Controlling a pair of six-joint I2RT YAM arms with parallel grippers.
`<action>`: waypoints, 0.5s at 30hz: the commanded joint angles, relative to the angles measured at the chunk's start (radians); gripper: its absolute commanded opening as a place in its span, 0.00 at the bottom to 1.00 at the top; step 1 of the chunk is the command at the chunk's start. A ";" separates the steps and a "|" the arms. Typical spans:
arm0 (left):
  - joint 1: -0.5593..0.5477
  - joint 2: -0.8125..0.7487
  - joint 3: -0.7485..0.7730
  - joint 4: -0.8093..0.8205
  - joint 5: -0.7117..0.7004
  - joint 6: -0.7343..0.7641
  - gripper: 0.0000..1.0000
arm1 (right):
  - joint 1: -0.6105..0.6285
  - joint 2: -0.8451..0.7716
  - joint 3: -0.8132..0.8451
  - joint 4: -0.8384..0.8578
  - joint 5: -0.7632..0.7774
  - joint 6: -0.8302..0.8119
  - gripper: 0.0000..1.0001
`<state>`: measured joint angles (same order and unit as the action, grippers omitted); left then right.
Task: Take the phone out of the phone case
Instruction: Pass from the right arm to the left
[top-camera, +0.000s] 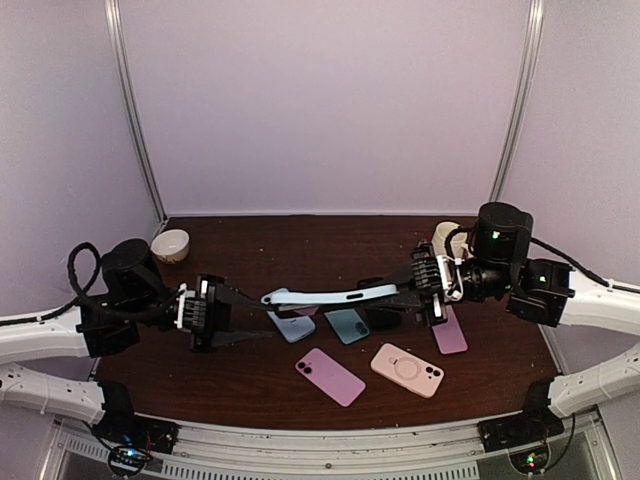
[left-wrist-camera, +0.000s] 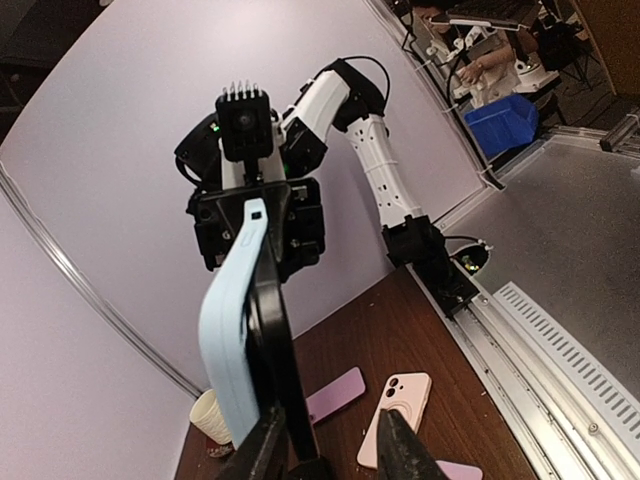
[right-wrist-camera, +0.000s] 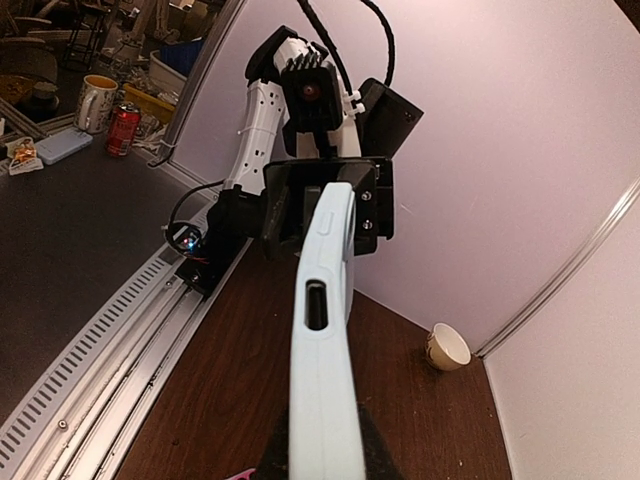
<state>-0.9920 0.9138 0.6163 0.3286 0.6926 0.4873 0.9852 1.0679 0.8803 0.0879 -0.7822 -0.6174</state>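
Above the dark counter (top-camera: 250, 250), a pale blue phone case (top-camera: 320, 297) hangs in the air between two robot arms, well clear of the other cases or phones (top-camera: 330, 377) lying flat below. The right claw (top-camera: 395, 291) is clamped tight on one end of the case. The left claw (top-camera: 258, 316) meets the opposite end with its jaws partly apart. From its wrist camera we see a dark slab, which we take to be the phone (left-wrist-camera: 283, 370), running along the inside of the case and down beside one finger. A clear gap separates it from the other finger (left-wrist-camera: 398, 445), so we read no firm hold on that side. How far the phone has come loose from the case we cannot tell.

We judge the job to be at the separating step, with the case anchored on the right and the phone not yet drawn out. The next move, as we see it, calls for the left claw to close on the dark slab alone, clear of the blue rim, and then peel away while the right end is kept fixed. A pinch that catches both layers would free nothing.
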 joint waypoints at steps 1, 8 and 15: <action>0.005 0.032 0.029 0.018 -0.125 -0.025 0.33 | 0.012 0.003 0.045 0.085 -0.045 0.023 0.00; 0.007 0.047 0.030 0.035 -0.189 -0.035 0.34 | 0.023 0.017 0.043 0.113 -0.043 0.030 0.00; 0.007 0.036 0.012 0.078 -0.193 -0.049 0.33 | 0.038 0.047 0.042 0.170 -0.017 0.041 0.00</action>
<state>-0.9920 0.9497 0.6170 0.3412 0.5652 0.4671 0.9852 1.1027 0.8803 0.1383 -0.7399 -0.5949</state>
